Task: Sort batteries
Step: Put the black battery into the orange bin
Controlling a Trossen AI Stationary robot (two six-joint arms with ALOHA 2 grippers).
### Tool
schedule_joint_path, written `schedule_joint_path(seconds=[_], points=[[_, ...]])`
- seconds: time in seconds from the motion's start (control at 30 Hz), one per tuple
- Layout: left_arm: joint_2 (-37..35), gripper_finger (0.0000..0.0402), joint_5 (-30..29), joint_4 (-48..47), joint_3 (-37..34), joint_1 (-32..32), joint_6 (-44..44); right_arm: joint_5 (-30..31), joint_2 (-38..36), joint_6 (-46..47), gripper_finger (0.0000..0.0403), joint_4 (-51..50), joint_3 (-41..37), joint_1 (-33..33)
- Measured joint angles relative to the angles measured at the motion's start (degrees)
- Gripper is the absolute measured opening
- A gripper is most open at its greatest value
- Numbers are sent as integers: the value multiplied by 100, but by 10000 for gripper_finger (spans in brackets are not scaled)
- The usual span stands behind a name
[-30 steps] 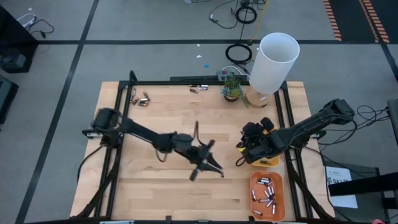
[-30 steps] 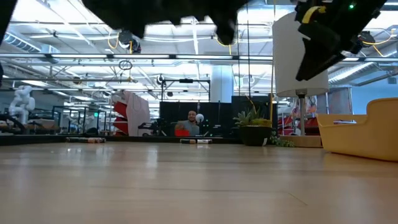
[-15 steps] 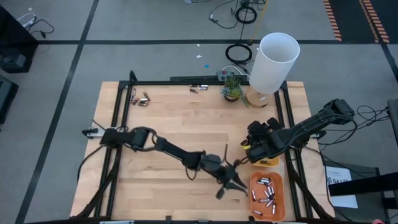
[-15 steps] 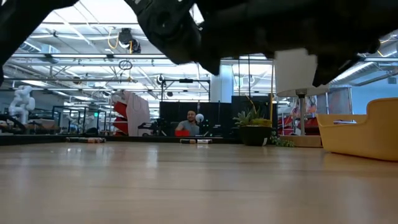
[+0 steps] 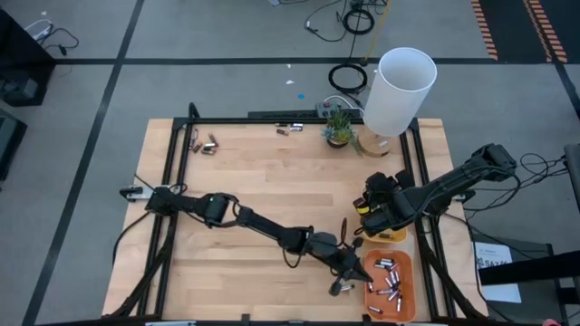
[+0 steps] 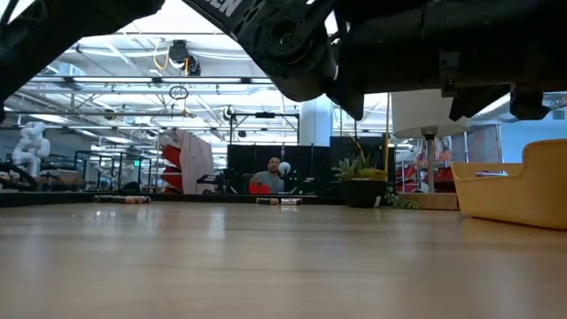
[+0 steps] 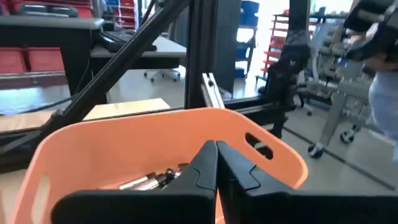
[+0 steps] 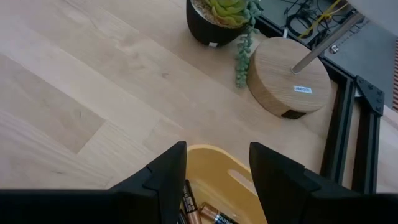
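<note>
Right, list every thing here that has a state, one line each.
left gripper: shut, at the orange tray's rim
right gripper: open, above the yellow tray
orange tray: holds many batteries
yellow tray: holds batteries
lamp: upright

The orange tray [image 5: 391, 284] sits at the table's [image 5: 272, 181] near right corner with batteries [image 5: 388, 281] in it. Just behind it lies the yellow tray [image 5: 388, 234]; farther behind stand the lamp [image 5: 399, 91] and plant [image 5: 338, 127].
</note>
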Motion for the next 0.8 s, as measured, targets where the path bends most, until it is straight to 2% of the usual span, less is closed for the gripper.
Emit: schedule_joint_path(seconds=[0.17,0.33,0.43,0.53,0.6,0.67,0.73,0.8], points=[[-139,26,134,-881,0,128,90,-120,0,-26,166,4,0,13],[-809,33,209,-2638,-4,182,930,-112,3,-28,166,26,0,126],[-1250,34,-354,-3600,2,1,1537,-78,4,-26,166,26,0,189],[-1561,33,-1436,-4701,9,-225,1831,-75,4,-24,166,31,0,223],[-1640,34,-1999,-5346,9,-333,1667,-66,4,-26,167,67,0,223],[-1635,34,-2267,-5809,4,-398,1207,-65,4,-25,166,70,0,223],[-1598,34,-2238,-6021,-11,-447,753,-25,4,-22,167,70,0,223],[-1520,34,-1926,-5872,-9,-476,471,28,4,-22,167,100,0,223]])
